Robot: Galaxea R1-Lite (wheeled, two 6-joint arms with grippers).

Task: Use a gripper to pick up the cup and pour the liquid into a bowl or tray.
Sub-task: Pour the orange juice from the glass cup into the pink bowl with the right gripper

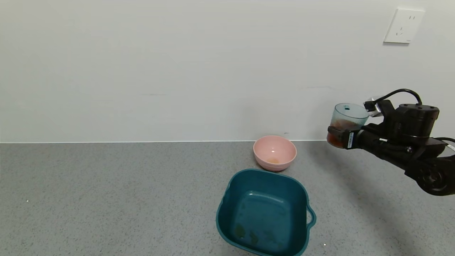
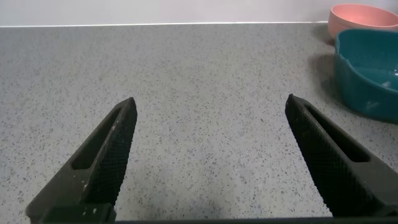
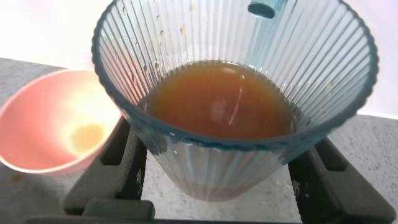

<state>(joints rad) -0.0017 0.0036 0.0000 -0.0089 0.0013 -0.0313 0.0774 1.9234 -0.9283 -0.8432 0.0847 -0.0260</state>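
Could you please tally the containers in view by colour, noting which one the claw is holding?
Pale blue-green: 1, the cup of reddish-brown liquid, held above the counter in the right claw.
Pale pink: 1, the bowl on the counter.
Dark teal: 1, the tub in front of the bowl.
Total: 3 containers.

The right gripper (image 1: 337, 137) hangs in the air at the right of the scene, above the grey counter (image 1: 106, 199), its fingers (image 1: 336, 132) closed around the lower part of the cup (image 1: 345, 122). The cup stands roughly upright and holds reddish-brown liquid (image 1: 343, 125). To its left, on the counter near the far wall, sits the pink bowl (image 1: 274, 153), with a small orange trace at its bottom. Just nearer than the bowl sits a dark teal tub (image 1: 265, 212) with a handle on its right side. A white wall socket (image 1: 403, 26) is at the far right.
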